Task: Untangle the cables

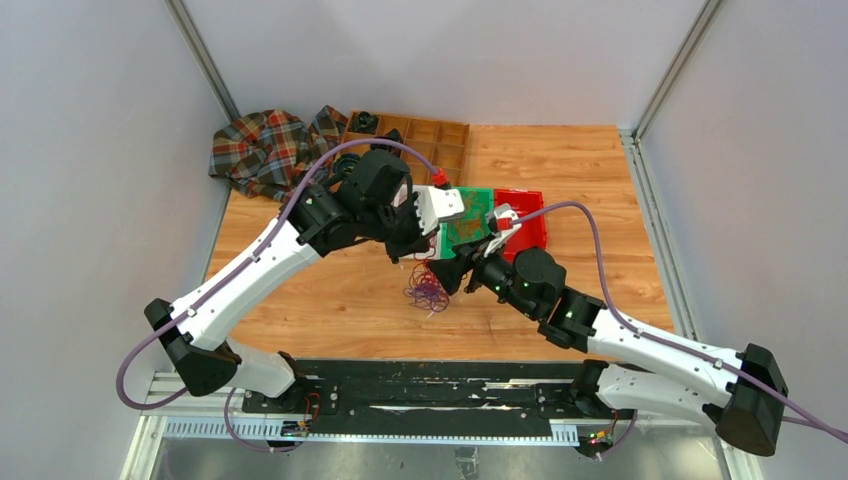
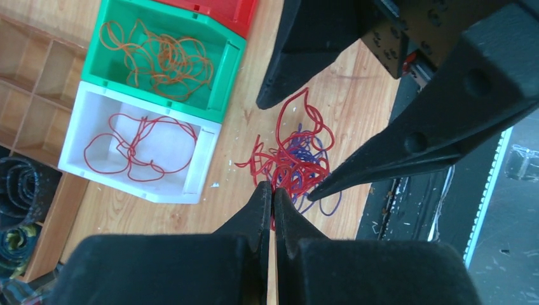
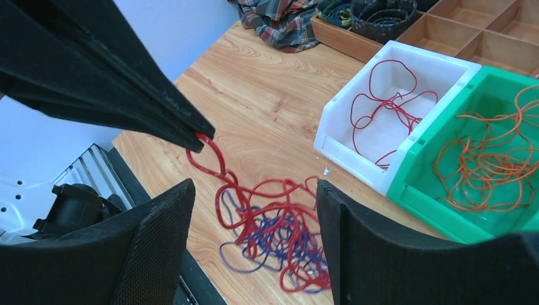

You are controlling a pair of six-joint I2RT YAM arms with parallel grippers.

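Left gripper (image 2: 272,196), arm reaching down, is pinched shut on one red cable (image 3: 219,159). Right gripper (image 3: 253,190) hangs wide open over one red-and-purple tangle (image 2: 299,162) just beside the white bin (image 2: 200,159). Two more bins, green (image 2: 219,105) and red (image 2: 222,13), stand in a row to the right of it.

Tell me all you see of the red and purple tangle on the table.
The tangle is a loose knot of thin, glossy red and purple-blue cables lying on the wooden table, near the white bin. The shut left gripper pinches one red loop, lifted at its edge. The open right gripper straddles it.
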